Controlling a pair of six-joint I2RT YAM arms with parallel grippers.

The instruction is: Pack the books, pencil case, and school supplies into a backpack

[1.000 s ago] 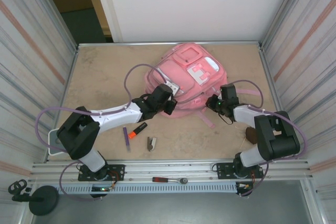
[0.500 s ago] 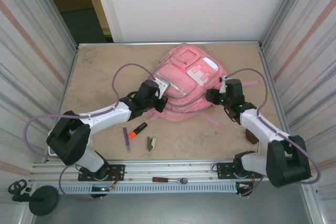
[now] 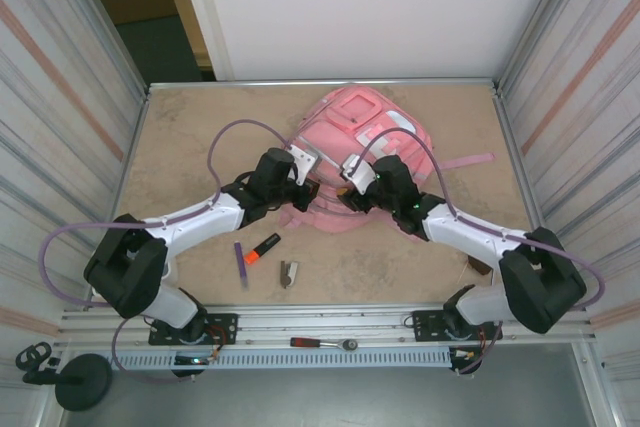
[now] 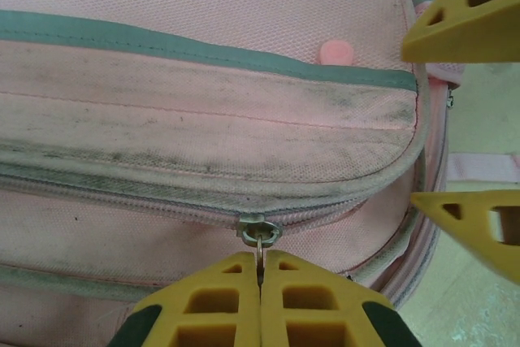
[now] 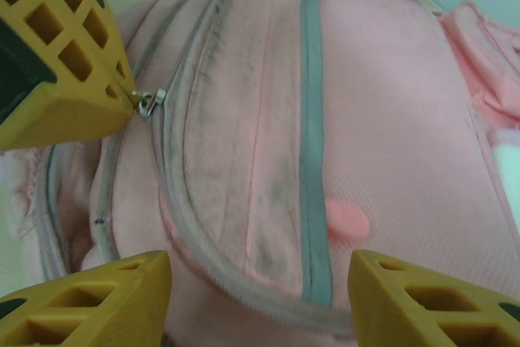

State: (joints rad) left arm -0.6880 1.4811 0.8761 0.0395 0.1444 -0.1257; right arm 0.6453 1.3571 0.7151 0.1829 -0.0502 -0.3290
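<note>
Backpack (image 3: 345, 112) lay flat on the table (image 3: 190, 137), toward the far middle, front pockets up, its near end facing both arms. Left gripper (image 4: 260, 272) was pinched tight on the metal zipper pull (image 4: 260, 233) of a front pocket, fingertips pressed together with the tab between them. Right gripper (image 5: 260, 302) stood with jaws apart, straddling the same end of the bag just beside the left one, clamping nothing that I could see. The zip run on view looked closed. Highlighter (image 3: 262, 247), purple pen (image 3: 240, 265) and small clip-like piece (image 3: 288, 273) lay on the table near the left arm, apart from the bag, unpacked. Judgement: the step in hand was opening the front pocket, and packing proper had not begun. The next move, as I read it, called for the right jaws to close on fabric beside the slider as an anchor. The left would then draw the pull along the curved track, in line with the teeth so the tab did not slip out.
</note>
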